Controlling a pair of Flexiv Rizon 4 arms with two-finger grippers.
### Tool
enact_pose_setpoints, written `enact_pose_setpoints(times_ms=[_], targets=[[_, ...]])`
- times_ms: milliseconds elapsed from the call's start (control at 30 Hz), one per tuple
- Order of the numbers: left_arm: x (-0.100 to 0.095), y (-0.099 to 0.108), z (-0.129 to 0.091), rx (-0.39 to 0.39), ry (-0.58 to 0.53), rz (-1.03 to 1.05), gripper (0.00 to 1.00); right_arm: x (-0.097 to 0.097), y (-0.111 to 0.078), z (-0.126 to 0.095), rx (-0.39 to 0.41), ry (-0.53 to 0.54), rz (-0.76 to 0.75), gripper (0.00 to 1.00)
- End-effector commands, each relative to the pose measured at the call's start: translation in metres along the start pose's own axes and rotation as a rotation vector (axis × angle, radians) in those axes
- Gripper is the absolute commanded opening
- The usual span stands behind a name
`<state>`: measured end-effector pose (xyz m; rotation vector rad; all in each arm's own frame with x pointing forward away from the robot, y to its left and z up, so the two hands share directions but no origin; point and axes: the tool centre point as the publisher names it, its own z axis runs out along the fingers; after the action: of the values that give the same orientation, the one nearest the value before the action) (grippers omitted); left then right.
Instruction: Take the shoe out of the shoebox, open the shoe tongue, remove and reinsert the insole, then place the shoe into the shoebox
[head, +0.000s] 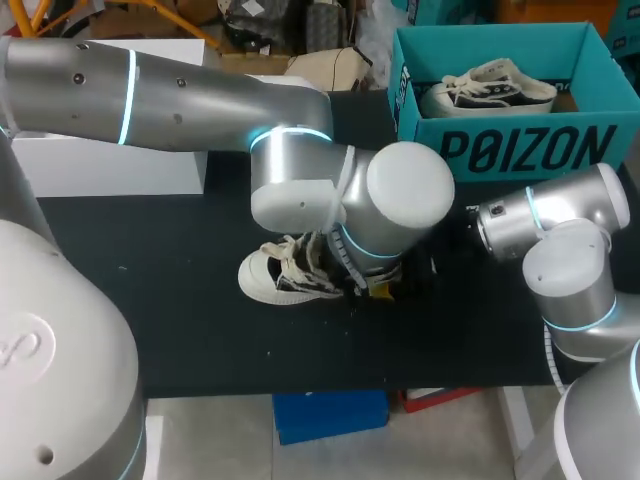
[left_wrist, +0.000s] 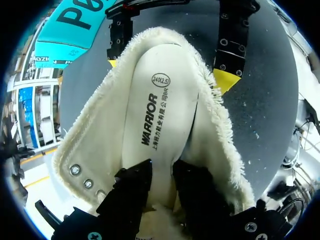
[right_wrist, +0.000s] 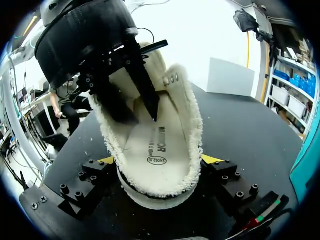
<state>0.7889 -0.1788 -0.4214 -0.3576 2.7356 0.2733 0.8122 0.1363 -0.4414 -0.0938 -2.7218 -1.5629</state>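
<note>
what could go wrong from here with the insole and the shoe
1. The left end effector is deep inside the shoe, over the insole. Whether it actually has a grip on the insole is unclear, so the insole might slip or buckle.
2. The fluffy lining crowds the left end effector and could snag on it.
3. The right end effector clamps only the heel, so the shoe may swing or lift.

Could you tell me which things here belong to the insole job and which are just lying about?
In the job: shoe on the table, its insole, shoebox, left gripper inside the shoe, right gripper clamping its heel.
Lying about: second shoe in the shoebox, white box on the table.
</note>
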Motion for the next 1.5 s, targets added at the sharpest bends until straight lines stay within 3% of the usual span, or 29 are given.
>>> enact_pose_setpoints(times_ms=[33, 467, 600, 667, 1100, 1500], targets=[[0.000, 0.015, 0.020, 0.045, -0.075, -0.010, 0.33, -0.001, -0.004, 0.001, 0.002, -0.002, 0.002, 0.00], [-0.015, 0.016, 0.017, 0.131, -0.125, -0.012, 0.26, -0.001, -0.004, 0.001, 0.002, -0.002, 0.002, 0.00], [-0.014, 0.011, 0.020, 0.134, -0.112, 0.003, 0.16, -0.001, -0.004, 0.001, 0.002, -0.002, 0.002, 0.00], [-0.013, 0.009, 0.022, 0.137, -0.102, 0.010, 0.00, -0.001, -0.004, 0.001, 0.002, -0.002, 0.002, 0.00], [-0.010, 0.002, 0.011, 0.187, 0.136, 0.140, 0.00, -0.001, -0.004, 0.001, 0.002, -0.002, 0.002, 0.00], [-0.020, 0.002, -0.015, 0.322, 0.268, 0.266, 0.00, -0.001, -0.004, 0.001, 0.002, -0.002, 0.002, 0.00]])
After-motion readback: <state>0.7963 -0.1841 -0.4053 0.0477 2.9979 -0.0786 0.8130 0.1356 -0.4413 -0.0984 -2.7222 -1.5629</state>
